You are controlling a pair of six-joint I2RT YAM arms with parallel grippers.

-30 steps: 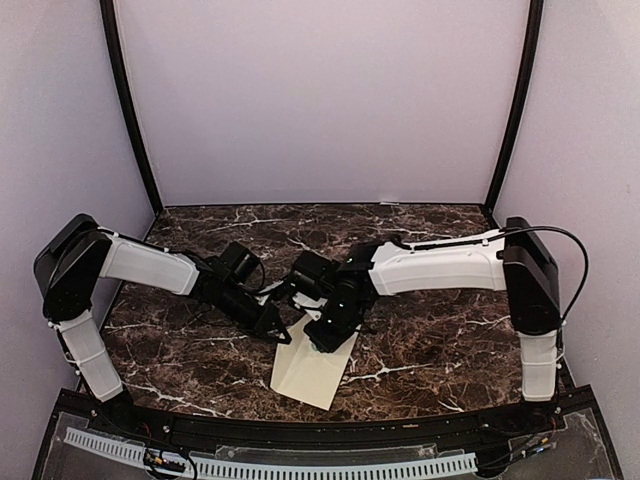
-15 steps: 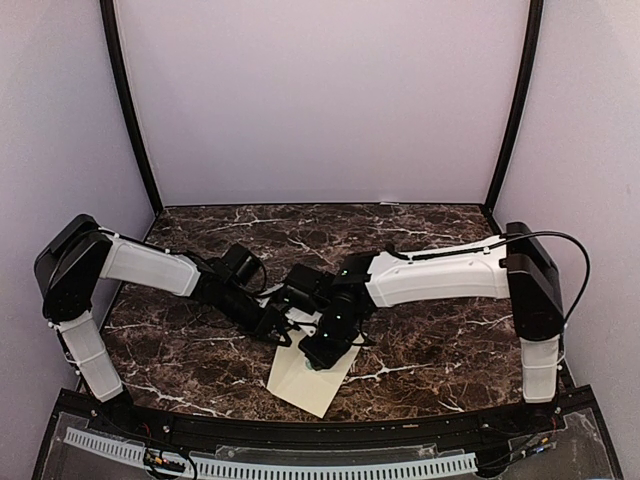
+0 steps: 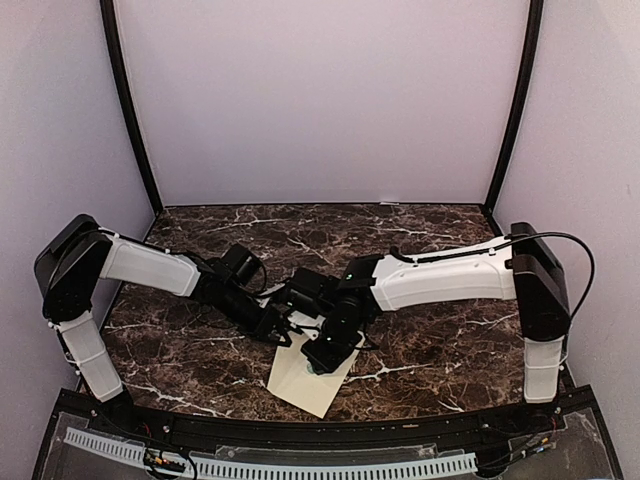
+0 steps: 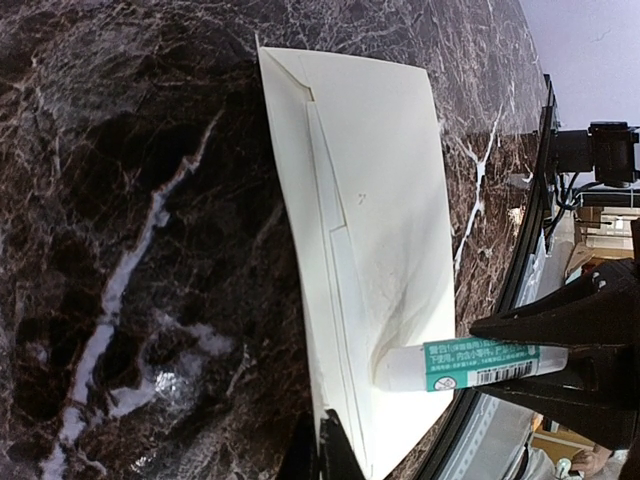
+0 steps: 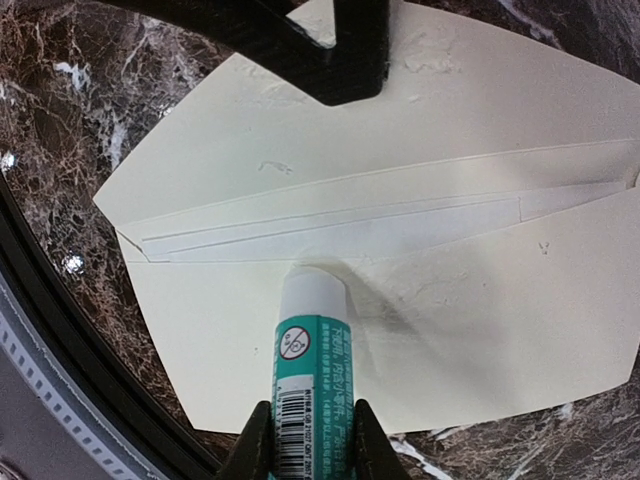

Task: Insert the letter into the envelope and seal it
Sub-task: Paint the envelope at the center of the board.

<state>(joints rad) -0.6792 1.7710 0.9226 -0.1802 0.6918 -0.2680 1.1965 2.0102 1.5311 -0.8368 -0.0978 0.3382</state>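
Field notes, front of bench working back.

- Nearest me: black front rail [image 3: 300,432] curving across between my two bases.
- Just past it, the envelope [image 3: 305,385] lies flat on the marble table [image 3: 440,330], skewed, one corner pointing at the rail. It is pale cream with the flap folded open. A whiter band runs along the fold between flap and body.
- My right gripper [image 5: 310,445] pinches a glue stick [image 5: 312,340], one finger on each side of its teal-labelled barrel. The grip is low on the tube, by the barcode.
- The stick's white end rests on the envelope right at the edge of that whiter band, roughly mid-length. The paper dimples and creases around the contact.
- Across the band, on the flap side, my left gripper [image 4: 325,450] has its fingers pressed together, dark tips down on the paper near the flap's edge.
- Whether any paper sits between those tips I cannot tell. From the right wrist they read as a black wedge lying on the flap. The flap surface there looks rumpled in small patches.
- From above, the two grippers sit just beside each other over the envelope's far end, left arm reaching in from the left, right arm from the right.
- Beyond: bare dark marble with white veins, then the pale lavender back wall [image 3: 320,100] between two black uprights.
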